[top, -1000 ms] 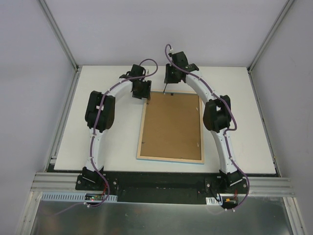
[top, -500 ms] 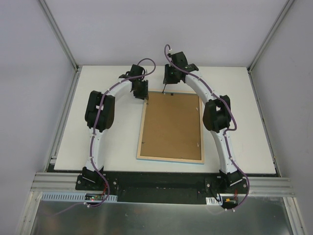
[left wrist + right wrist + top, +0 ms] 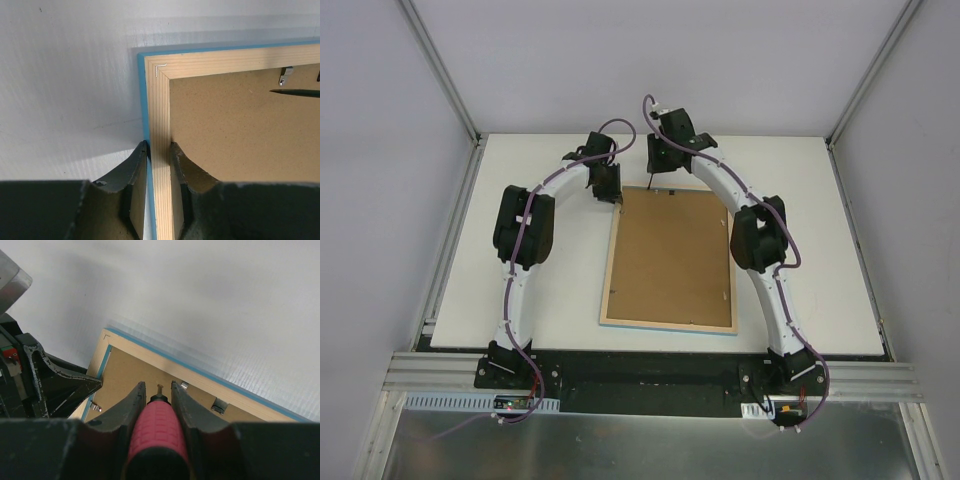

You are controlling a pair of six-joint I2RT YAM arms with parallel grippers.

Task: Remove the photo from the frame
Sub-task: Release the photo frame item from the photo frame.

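The frame lies face down on the white table, holding the brown backing board (a blue edge shows outside the pale wood rim). Its long axis runs from the arms toward the far edge. The left pincer pinches the frame's left rail near the far corner. The right pincer grips a red-handled tool over the far rail.

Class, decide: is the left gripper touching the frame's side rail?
Touching. The left wrist view shows the left gripper with one finger pressed against each side of the frame rail, just below its corner, with no gap on either side.
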